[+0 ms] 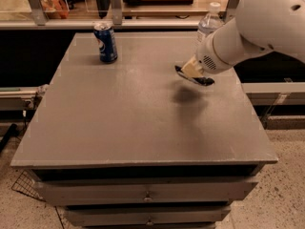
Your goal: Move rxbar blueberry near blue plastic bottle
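Above matte grey table (pixel 119 123) — end effector (pixel 192 70) clamps flat, dark rxbar blueberry (pixel 202 80).

Almost no readable text on the table.
The can (pixel 106 43) at the back left carries a round red, white and blue emblem on its blue side; no letters on it can be made out. The bottle (pixel 208 25) at the back right has a pale label, its print too small to read. The gripper (pixel 191 71), in the air just in front of the bottle, clasps the dark bar (pixel 202 80), and no lettering on the wrapper can be read. No numbers or signs show.
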Robot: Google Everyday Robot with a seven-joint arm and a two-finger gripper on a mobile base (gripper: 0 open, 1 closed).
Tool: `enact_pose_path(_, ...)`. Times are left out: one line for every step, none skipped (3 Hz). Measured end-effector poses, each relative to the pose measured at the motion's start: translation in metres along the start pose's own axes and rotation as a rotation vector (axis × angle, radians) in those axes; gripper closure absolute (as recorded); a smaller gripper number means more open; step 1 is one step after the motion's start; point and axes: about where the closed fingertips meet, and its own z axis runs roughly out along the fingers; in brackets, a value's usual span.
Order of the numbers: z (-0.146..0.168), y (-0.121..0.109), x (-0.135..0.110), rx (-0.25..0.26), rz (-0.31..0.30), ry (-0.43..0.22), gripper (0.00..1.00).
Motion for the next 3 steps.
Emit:
enact_pose_path(0.006,-0.034,-0.004,0.027,-0.058,-0.017,1.0)
enact_pose_path(0.015,-0.044,0.001,0.023,-0.084,-0.025,0.72)
enact_pose_path(0.019,-0.046,0.005,0.021,-0.089,-0.024,0.49)
